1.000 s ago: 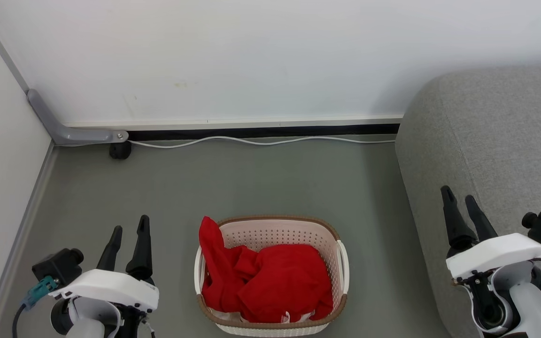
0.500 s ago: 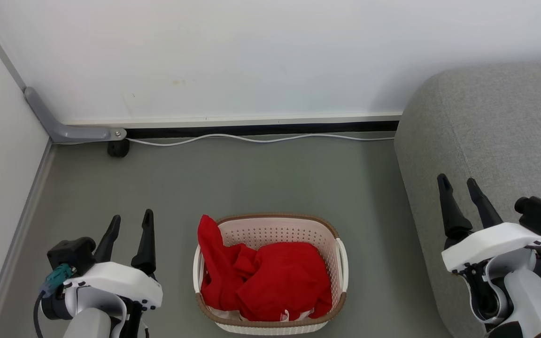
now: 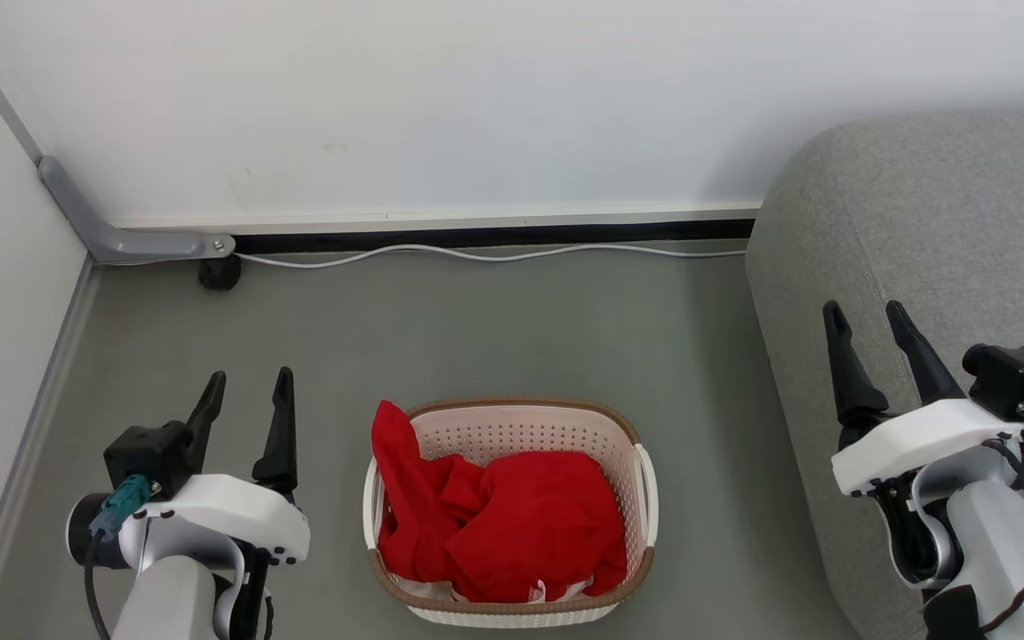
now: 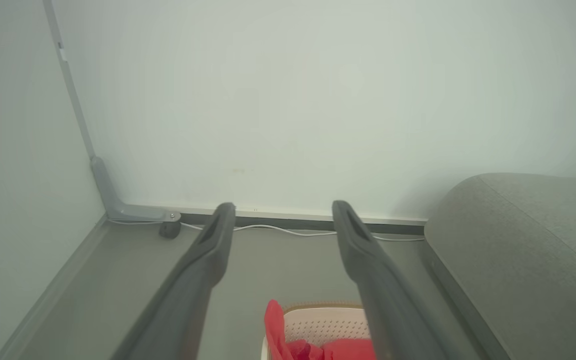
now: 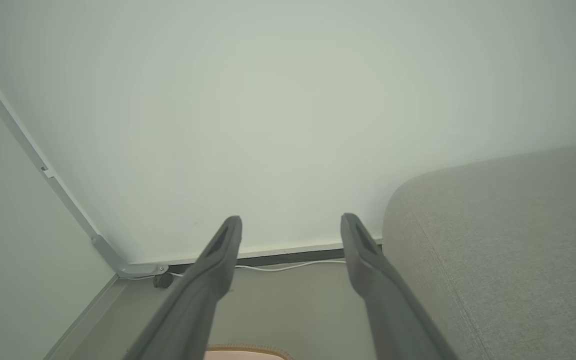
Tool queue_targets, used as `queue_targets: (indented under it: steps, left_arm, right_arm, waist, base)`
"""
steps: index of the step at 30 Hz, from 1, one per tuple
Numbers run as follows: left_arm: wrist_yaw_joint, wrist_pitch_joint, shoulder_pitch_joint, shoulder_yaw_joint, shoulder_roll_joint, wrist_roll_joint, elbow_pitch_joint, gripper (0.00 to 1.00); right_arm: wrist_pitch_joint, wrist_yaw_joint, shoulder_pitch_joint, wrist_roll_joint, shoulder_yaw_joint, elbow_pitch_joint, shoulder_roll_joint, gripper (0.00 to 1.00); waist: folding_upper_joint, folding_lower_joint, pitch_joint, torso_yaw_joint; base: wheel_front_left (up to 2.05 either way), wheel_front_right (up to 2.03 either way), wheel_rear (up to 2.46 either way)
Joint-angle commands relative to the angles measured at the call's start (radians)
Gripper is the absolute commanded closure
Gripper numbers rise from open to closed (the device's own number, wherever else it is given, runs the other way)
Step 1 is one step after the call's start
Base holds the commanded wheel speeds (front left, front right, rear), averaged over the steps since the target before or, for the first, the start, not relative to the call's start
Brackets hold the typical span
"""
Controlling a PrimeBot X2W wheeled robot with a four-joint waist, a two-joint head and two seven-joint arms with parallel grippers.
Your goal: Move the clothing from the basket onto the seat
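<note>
Bracket (image 3: 156,244), grey metal, angled, in the far left corner. Small black rounded foot (image 3: 219,274) just beside its end.

Cable (image 3: 476,256), white, thin, slack, lying along the foot of the wall (image 3: 476,107) and running right to the seat.

Left gripper (image 3: 251,376), near left: white moulded shell, two long dark tapered fingers spread wide with nothing between them.

Floor (image 3: 476,329): smooth, matte grey-green.

Basket (image 3: 521,404), near centre on the floor: cream oval plastic, perforated walls, brown woven-look rim, white loop handle (image 3: 645,484) on the right.

Clothing (image 3: 512,524): bright red soft fabric, crumpled, heaped inside the basket, with one fold draped up over the left rim.

Right gripper (image 3: 863,308), near right: fingers wide apart, empty, seen against the seat's left side.

Seat (image 3: 948,222), right: light grey woven upholstery, rounded corner, stitched seam.
</note>
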Motion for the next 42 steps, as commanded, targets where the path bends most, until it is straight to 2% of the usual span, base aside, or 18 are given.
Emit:
queue_targets:
  steps: [1,7,12,30,42]
  left_arm:
    - [-0.001,-0.015,-0.056,0.024,0.016,0.029,-0.025,0.00]
    - [-0.010,-0.033,-0.071,0.020,0.016,0.091,-0.025,0.00]
    - [0.005,-0.035,-0.074,0.018,0.016,0.135,-0.002,0.00]
    - [0.014,-0.035,-0.068,0.035,0.015,0.121,0.027,0.00]
    - [0.017,-0.035,-0.094,-0.014,0.014,0.061,0.008,0.00]
  right_arm:
    - [-0.017,0.004,-0.038,-0.025,0.024,-0.020,-0.011,0.00]
    - [-0.035,0.004,-0.057,-0.082,0.040,-0.012,-0.017,0.00]
    - [-0.037,0.004,-0.057,-0.096,0.039,-0.010,-0.020,0.00]
    - [-0.037,0.004,-0.045,-0.117,0.009,-0.007,-0.011,0.00]
    - [-0.037,0.004,-0.085,-0.125,-0.002,-0.060,-0.019,0.00]
  waist:
    - [0.0000,0.0000,0.001,0.000]
    - [0.0000,0.0000,0.006,-0.001]
    - [0.0000,0.0000,0.003,-0.001]
    - [0.0000,0.0000,-0.002,-0.001]
    - [0.0000,0.0000,0.109,-0.004]
  base:
    - [0.00,0.00,0.00]
    - [0.00,0.00,0.00]
    - [0.00,0.00,0.00]
    - [0.00,0.00,0.00]
    - [0.00,0.00,0.00]
